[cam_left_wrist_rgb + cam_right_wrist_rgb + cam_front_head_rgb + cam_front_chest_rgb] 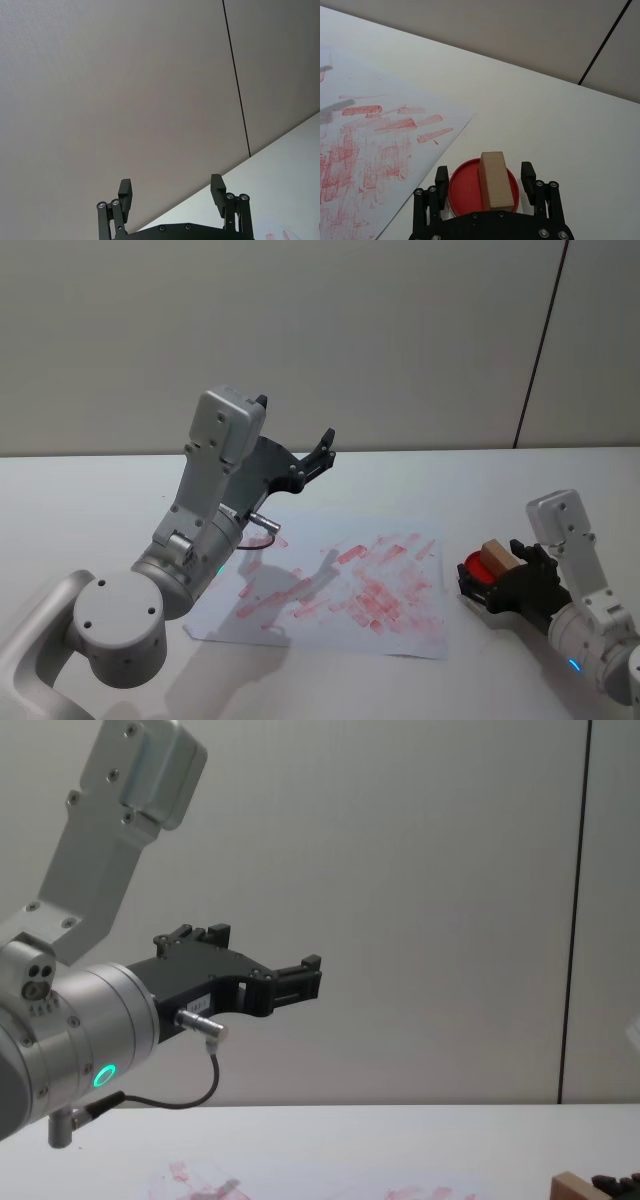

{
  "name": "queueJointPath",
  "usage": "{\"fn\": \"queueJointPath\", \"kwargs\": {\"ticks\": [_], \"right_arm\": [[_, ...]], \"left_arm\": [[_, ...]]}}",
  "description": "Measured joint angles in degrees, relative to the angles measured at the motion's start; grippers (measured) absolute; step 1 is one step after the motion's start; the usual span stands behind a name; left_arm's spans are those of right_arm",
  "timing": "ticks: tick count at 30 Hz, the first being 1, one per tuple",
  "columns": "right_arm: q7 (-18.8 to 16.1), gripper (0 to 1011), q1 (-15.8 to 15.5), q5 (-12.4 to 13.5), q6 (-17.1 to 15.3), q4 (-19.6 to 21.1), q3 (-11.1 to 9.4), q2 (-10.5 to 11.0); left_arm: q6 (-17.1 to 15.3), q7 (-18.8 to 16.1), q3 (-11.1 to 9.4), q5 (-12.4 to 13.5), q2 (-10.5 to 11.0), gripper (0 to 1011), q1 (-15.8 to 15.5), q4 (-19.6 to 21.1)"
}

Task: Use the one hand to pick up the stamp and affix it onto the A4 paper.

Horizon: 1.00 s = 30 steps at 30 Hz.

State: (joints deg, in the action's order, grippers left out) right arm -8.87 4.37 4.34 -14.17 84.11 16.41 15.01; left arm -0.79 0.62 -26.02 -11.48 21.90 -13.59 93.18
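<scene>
Stamp [496,181]: a small tan wooden block, noted resting on a round red ink pad [462,192] at the lower centre of the right wrist view, with the pad just off the right edge of the A4 paper [340,585], which lies flat at the centre of the head view. The block is judged light, rigid and not fragile; bare wood should give fair friction, though the inked underside may stick slightly to the pad. The right gripper [485,172] is recorded spread, its 2 fingers straddling the block with a gap on each side, nothing pinched. A hold across the 2 long side faces, above the pad rim, is judged best so that the ink face stays level. Open table [560,135] is seen around the pad, and the path toward the sheet looks unobstructed. Much of the sheet is covered in red prints. The left gripper [170,186] is held raised at the upper centre of the head view, fingers spread and empty, and its arm overhangs the sheet's left part, so the right part is judged the safer target.
</scene>
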Motion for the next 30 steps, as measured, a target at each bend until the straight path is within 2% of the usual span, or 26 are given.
{"fn": "queueJointPath", "kwargs": {"ticks": [4, 5, 7, 8, 16, 21, 24, 30], "right_arm": [[0.0, 818, 0.1, -0.1, 0.0, -0.1, 0.0, 0.0], [0.0, 818, 0.1, -0.1, 0.0, -0.1, 0.0, 0.0], [-0.1, 708, 0.1, -0.1, 0.0, -0.1, 0.0, 0.0], [-0.1, 708, 0.1, -0.1, 0.0, -0.1, 0.0, 0.0], [-0.1, 482, 0.1, -0.1, 0.0, -0.2, 0.1, -0.1], [-0.1, 293, 0.1, -0.2, 0.0, -0.2, 0.1, -0.1], [-0.1, 223, 0.1, -0.2, 0.0, -0.2, 0.1, -0.1], [-0.1, 219, 0.2, -0.2, 0.0, -0.3, 0.0, -0.1]], "left_arm": [[0.0, 0.0, 0.0, 0.0, 0.0, 1001, 0.0, 0.0], [0.0, 0.0, 0.0, 0.0, 0.0, 1001, 0.0, 0.0], [0.0, 0.0, 0.0, 0.0, 0.0, 1001, 0.0, 0.0], [0.0, 0.0, 0.0, 0.0, 0.0, 1002, 0.0, 0.0], [0.0, 0.0, 0.0, 0.0, 0.0, 1001, 0.0, 0.0], [0.0, 0.0, 0.0, 0.0, 0.0, 1001, 0.0, 0.0], [0.0, 0.0, 0.0, 0.0, 0.0, 1002, 0.0, 0.0], [0.0, 0.0, 0.0, 0.0, 0.0, 1001, 0.0, 0.0]]}}
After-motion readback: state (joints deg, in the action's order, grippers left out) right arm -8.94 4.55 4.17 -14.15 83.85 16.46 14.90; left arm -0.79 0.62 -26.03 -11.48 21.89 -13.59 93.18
